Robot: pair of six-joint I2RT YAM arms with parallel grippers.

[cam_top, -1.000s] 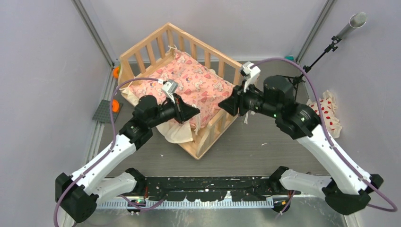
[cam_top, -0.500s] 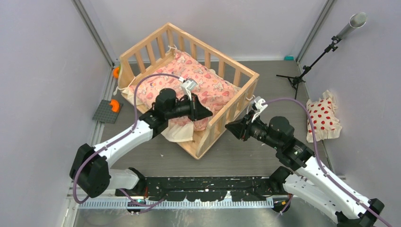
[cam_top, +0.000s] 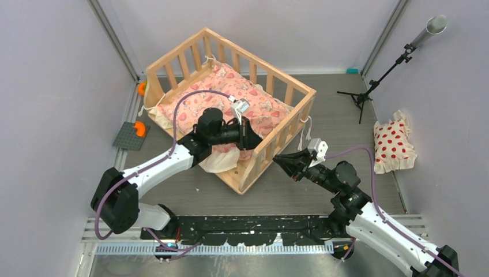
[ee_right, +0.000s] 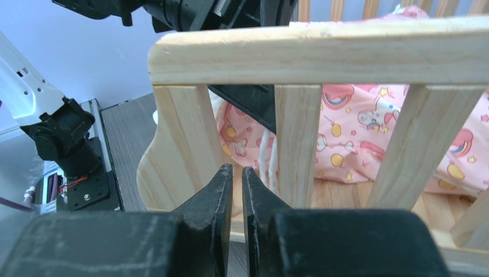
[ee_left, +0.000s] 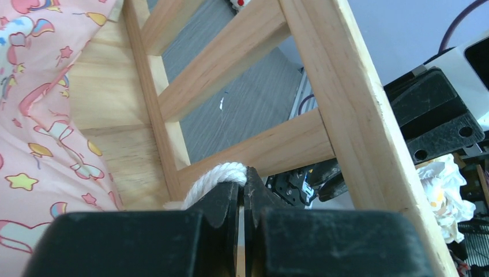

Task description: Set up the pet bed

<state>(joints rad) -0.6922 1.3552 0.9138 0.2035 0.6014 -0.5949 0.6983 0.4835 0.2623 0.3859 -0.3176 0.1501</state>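
the pet bed sits angled on the table, left of centre, with a pink cushion inside. the left arm reaches into it toward the right rail, and the left gripper is clenched on a white tie. the right arm lies low. the right gripper is outside that rail, jaws a sliver apart and empty.

cream tie ends visible, pet bed cropped by edges
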